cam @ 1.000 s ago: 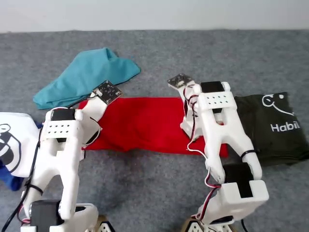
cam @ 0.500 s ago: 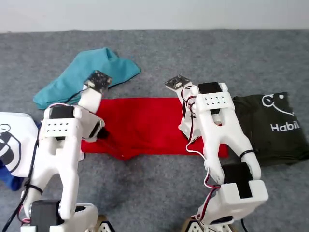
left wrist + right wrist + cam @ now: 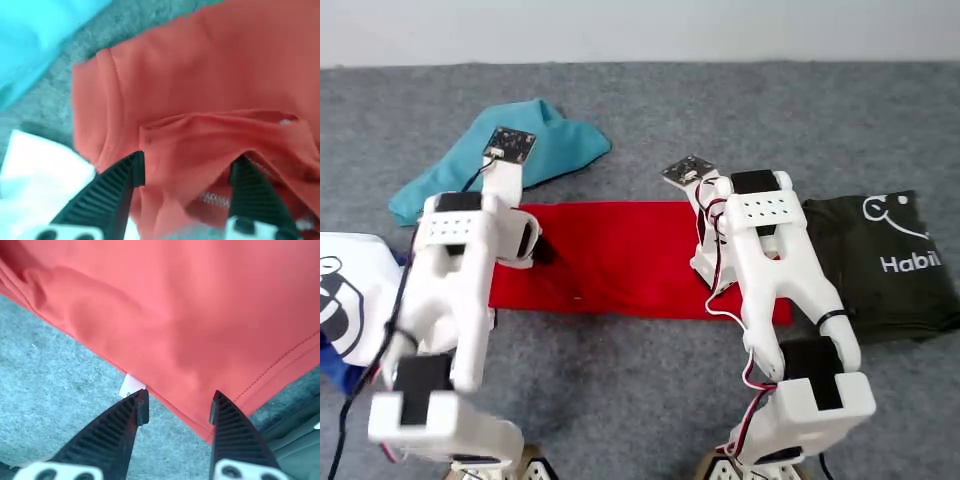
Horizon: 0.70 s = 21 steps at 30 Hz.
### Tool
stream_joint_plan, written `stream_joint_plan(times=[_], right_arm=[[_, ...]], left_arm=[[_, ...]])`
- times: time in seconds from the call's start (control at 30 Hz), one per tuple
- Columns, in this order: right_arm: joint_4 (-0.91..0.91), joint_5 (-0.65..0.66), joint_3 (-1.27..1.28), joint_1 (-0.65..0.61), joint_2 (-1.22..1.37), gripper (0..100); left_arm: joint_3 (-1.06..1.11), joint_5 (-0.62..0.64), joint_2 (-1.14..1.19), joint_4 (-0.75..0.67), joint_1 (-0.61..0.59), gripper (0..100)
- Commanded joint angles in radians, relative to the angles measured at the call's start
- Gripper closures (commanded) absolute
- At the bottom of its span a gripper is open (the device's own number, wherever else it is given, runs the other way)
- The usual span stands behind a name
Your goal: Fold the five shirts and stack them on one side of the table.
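In the high view, a red shirt [image 3: 620, 260] is laid as a long flat strip on the grey felt table [image 3: 650, 380], between a crumpled teal shirt [image 3: 490, 160] and a folded black shirt [image 3: 880, 265]. In the left wrist view, the left gripper [image 3: 187, 175] is spread open over a soft rumpled fold. In the right wrist view, the right gripper [image 3: 180, 407] is spread open astride the stitched hem.

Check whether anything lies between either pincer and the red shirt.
Nothing visible does. The left pincer is open directly over a raised fold of the red shirt, and the right pincer is open over the shirt's hem, beside its white label.
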Motion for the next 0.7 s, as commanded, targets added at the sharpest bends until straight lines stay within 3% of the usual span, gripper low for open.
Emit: stream_joint_plan(times=[0.0,0.27,0.43,0.67], right_arm=[[0.007,-0.009,0.0,-0.004,-0.051,79.4],[0.018,-0.009,0.002,-0.027,-0.051,79.4],[0.022,-0.009,0.0,-0.104,-0.051,79.4],[0.028,-0.009,-0.049,-0.314,-0.051,79.4]], left_arm=[[-0.127,0.081,0.103,0.003,-0.009,73],[-0.302,0.144,0.123,0.33,-0.005,73],[-0.406,0.146,0.112,0.377,-0.101,73],[-0.516,0.141,-0.064,0.572,-0.201,73]])
